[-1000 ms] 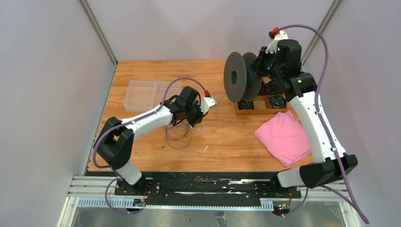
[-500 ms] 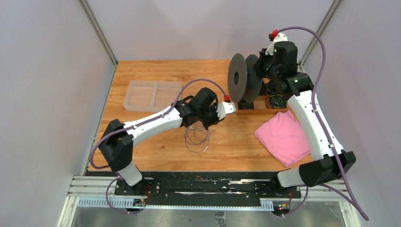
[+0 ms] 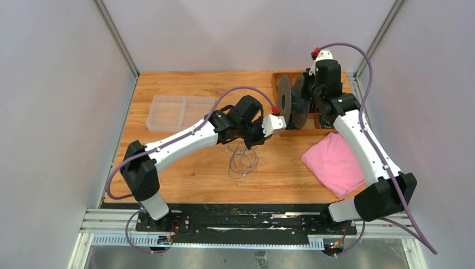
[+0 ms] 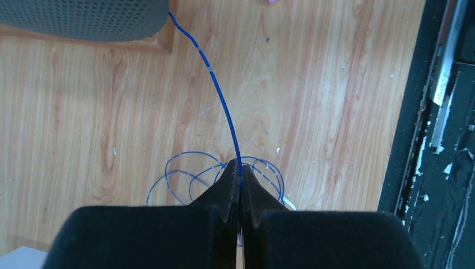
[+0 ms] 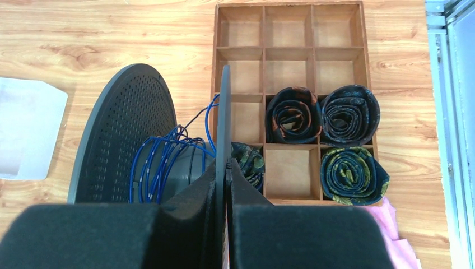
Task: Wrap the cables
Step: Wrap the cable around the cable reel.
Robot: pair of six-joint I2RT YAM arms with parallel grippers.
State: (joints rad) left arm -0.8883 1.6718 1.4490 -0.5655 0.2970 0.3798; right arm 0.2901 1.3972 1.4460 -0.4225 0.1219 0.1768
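Observation:
The cable is a thin blue-black wire. Its loose loops (image 3: 242,162) lie on the wooden table below my left gripper (image 3: 253,137). In the left wrist view my left gripper (image 4: 240,171) is shut on the cable (image 4: 215,89), which runs taut up to the grey spool (image 4: 84,17); the loops (image 4: 185,174) lie behind the fingertips. My right gripper (image 5: 225,167) is shut on the spool's thin flange (image 5: 224,112), holding the spool (image 3: 291,101) upright above the tray. Several turns of cable (image 5: 154,162) are wound on the spool's hub.
A wooden compartment tray (image 5: 291,33) under the spool holds three rolled ties at its right side. A pink cloth (image 3: 336,162) lies at the right front. A clear plastic container (image 3: 173,112) sits at the left back. Black rails run along the near edge.
My left gripper has moved right toward the spool, dragging the cable loops right with it. My right arm has lowered the spool, which shows nearly edge-on.

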